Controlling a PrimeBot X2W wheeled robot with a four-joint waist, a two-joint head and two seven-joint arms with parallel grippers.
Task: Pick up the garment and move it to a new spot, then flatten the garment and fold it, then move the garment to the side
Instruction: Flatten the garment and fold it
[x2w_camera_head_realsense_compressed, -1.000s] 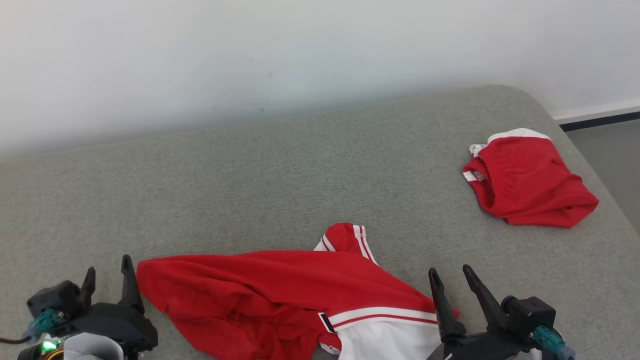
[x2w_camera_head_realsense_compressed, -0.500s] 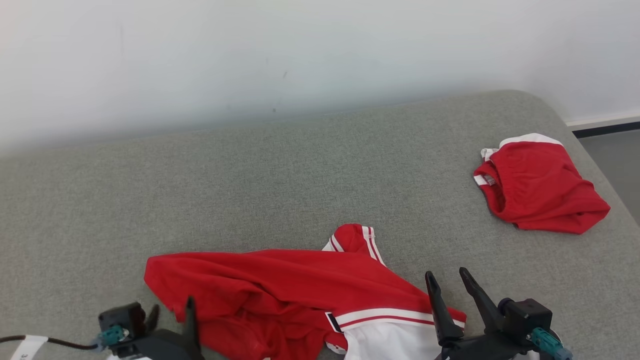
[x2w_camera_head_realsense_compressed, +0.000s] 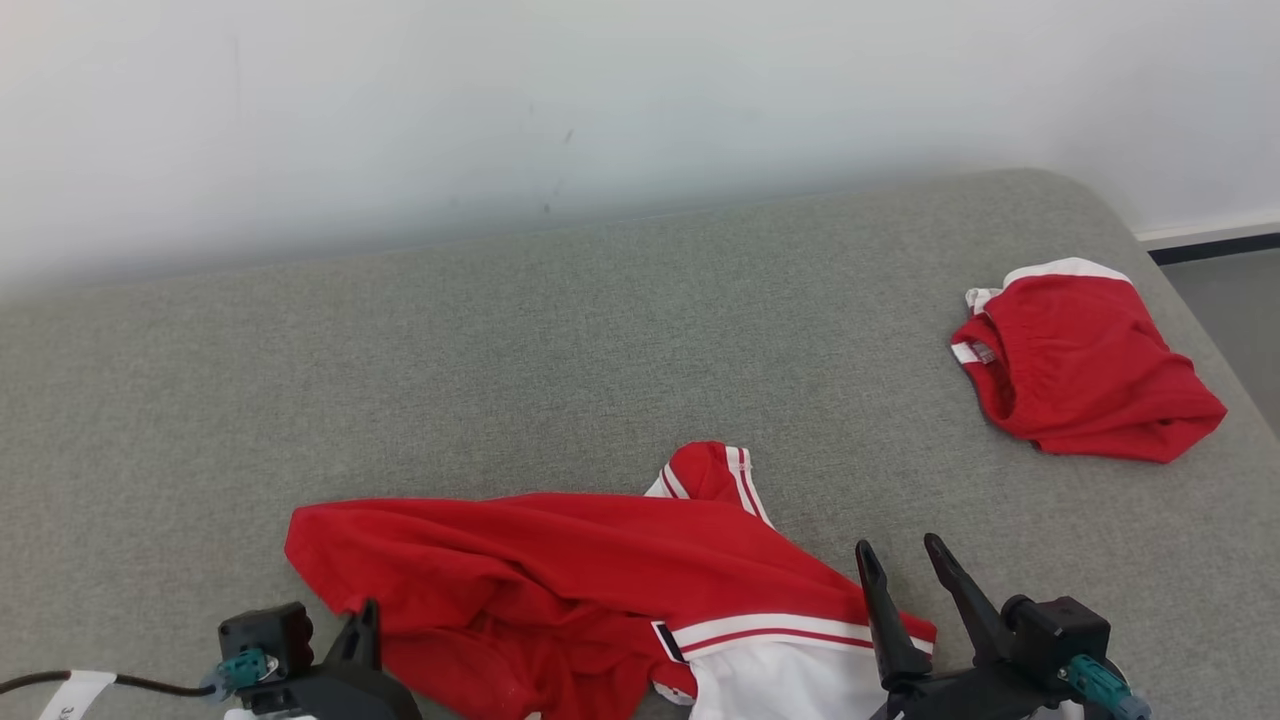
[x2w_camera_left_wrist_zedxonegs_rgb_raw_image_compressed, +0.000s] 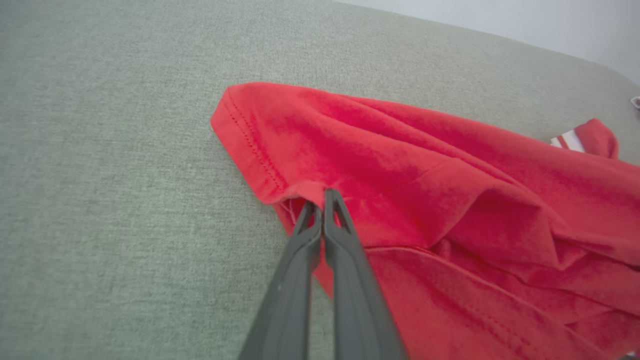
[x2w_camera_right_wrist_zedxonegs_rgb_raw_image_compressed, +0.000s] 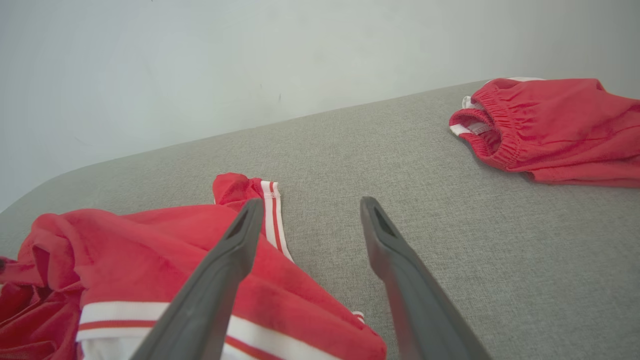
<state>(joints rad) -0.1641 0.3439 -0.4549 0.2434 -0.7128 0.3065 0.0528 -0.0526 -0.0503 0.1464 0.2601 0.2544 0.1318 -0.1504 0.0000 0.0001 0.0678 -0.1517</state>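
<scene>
The soft, light, limp red-and-white jersey shirt (x2w_camera_head_realsense_compressed: 560, 560) lies crumpled at the near edge of the grey fabric couch (x2w_camera_head_realsense_compressed: 600, 330). There the left gripper (x2w_camera_left_wrist_zedxonegs_rgb_raw_image_compressed: 321, 200) pinches its stitched hem, likely a sound hold; the right gripper (x2w_camera_head_realsense_compressed: 897, 545) gapes empty.

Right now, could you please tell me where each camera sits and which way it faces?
Head view: on the head, looking forward and down over the grey surface to the wall; left end effector and right end effector at the bottom edge.
Left wrist view: on the left wrist, looking along that end effector, shut on the red shirt hem.
Right wrist view: on the right wrist, looking along that open end effector toward the red shorts.
Shared: all three show the red shirt.
</scene>
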